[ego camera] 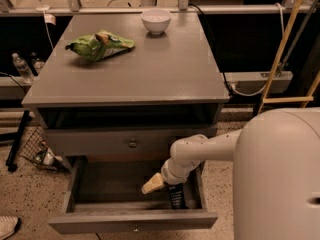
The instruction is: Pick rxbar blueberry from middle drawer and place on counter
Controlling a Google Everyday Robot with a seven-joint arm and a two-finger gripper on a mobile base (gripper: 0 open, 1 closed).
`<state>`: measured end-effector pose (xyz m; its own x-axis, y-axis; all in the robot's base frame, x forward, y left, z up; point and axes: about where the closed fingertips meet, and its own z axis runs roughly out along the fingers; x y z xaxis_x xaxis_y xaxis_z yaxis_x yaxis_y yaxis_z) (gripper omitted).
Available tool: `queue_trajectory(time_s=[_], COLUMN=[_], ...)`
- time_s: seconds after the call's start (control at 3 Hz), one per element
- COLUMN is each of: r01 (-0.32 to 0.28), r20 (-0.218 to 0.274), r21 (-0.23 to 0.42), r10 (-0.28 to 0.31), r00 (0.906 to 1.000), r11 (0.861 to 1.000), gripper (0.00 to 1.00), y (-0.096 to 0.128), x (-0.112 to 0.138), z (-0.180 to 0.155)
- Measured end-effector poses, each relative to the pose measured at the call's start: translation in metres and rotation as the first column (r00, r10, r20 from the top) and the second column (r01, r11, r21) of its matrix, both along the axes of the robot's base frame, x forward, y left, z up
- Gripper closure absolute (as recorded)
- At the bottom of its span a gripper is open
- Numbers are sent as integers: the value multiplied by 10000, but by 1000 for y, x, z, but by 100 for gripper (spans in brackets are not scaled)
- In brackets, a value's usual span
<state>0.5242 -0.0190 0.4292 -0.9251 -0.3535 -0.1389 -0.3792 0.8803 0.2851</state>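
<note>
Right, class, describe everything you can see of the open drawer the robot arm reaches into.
The middle drawer is pulled out below the closed knobbed drawer front. It looks like grey-painted wood: a wide, shallow box with thin side walls and a darker floor. A dark rxbar blueberry lies on the floor near the wall at the picture's right, and the gripper hangs inside, close beside the bar.

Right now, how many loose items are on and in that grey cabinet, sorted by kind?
Snack bag: 1, green, on the counter
Bowl: 1, white, on the counter
Snack bar: 1, the rxbar blueberry, in the middle drawer near the gripper
Total: 3
</note>
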Motion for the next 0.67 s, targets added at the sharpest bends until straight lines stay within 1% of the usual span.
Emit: queue_trajectory(time_s=[0.33, 0.67], r01=[262, 589], r20=[-62, -40], r21=[168, 217], r10=[-261, -588], r00=[9996, 9983], r11=[9995, 9980], gripper=[0, 0], y=[-9, -19], x=[7, 6], z=[-26, -46])
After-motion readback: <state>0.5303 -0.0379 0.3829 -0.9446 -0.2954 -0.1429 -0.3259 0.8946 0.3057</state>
